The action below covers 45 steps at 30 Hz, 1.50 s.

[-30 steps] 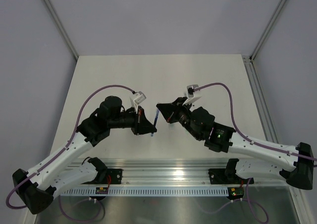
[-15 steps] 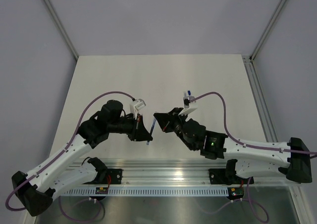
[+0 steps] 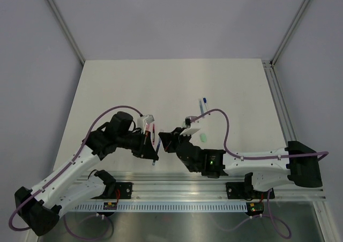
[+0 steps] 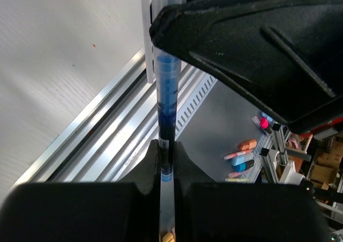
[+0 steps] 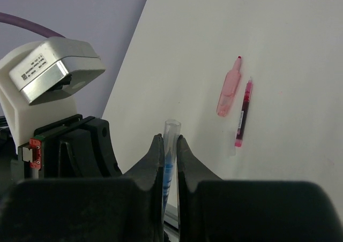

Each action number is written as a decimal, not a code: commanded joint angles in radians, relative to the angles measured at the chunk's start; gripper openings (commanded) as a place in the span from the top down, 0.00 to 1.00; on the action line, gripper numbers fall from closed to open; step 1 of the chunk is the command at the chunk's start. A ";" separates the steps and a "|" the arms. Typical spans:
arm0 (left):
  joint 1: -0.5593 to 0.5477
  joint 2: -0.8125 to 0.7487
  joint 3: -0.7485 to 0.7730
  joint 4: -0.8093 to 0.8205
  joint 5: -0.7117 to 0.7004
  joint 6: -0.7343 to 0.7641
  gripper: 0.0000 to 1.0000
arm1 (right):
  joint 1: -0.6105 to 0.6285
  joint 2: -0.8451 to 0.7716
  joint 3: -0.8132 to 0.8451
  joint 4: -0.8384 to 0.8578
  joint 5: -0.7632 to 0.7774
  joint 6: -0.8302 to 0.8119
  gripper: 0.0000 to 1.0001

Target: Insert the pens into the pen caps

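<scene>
Insertion: blue pen is sitting partway inside clear cap.
For alignment, left end effector is clamping pen, right end effector clamping cap.

Light in the overhead view was bright, even and diffuse, falling from above. The pale table showed only faint, soft shadows, and the aluminium rail carried mild glare. In the left wrist view the left gripper was a dark, near-featureless mass close to the lens. The blue pen it pinched was fairly sharp, and the coloured clutter beyond was blurred. In the right wrist view the right gripper looked dark and soft around the clear cap, while the pink cap and red pen lay crisp.
</scene>
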<state>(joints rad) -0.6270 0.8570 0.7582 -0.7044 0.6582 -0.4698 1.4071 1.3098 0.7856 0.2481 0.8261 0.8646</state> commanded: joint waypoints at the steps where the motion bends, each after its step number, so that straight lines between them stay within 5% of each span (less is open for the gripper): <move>1: 0.078 -0.026 0.093 0.606 -0.157 -0.021 1.00 | 0.159 0.043 -0.069 -0.279 -0.315 0.004 1.00; 23: 0.090 -0.021 0.092 0.608 -0.152 -0.023 1.00 | 0.190 -0.061 -0.075 -0.135 -0.389 -0.045 1.00; 34: 0.090 -0.038 0.087 0.618 -0.140 -0.023 1.00 | 0.194 -0.237 -0.048 -0.239 -0.242 -0.097 1.00; 40: 0.090 -0.010 0.089 0.643 -0.065 -0.036 1.00 | 0.098 -0.357 0.143 -0.426 -0.217 -0.274 0.75; 45: 0.089 -0.006 0.089 0.655 -0.035 -0.043 1.00 | -0.127 -0.312 0.366 -0.499 -0.312 -0.413 0.52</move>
<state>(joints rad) -0.5373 0.8497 0.8223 -0.1253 0.5762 -0.5064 1.3888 0.9722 1.0149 -0.1699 0.5472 0.5884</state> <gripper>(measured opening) 0.046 0.445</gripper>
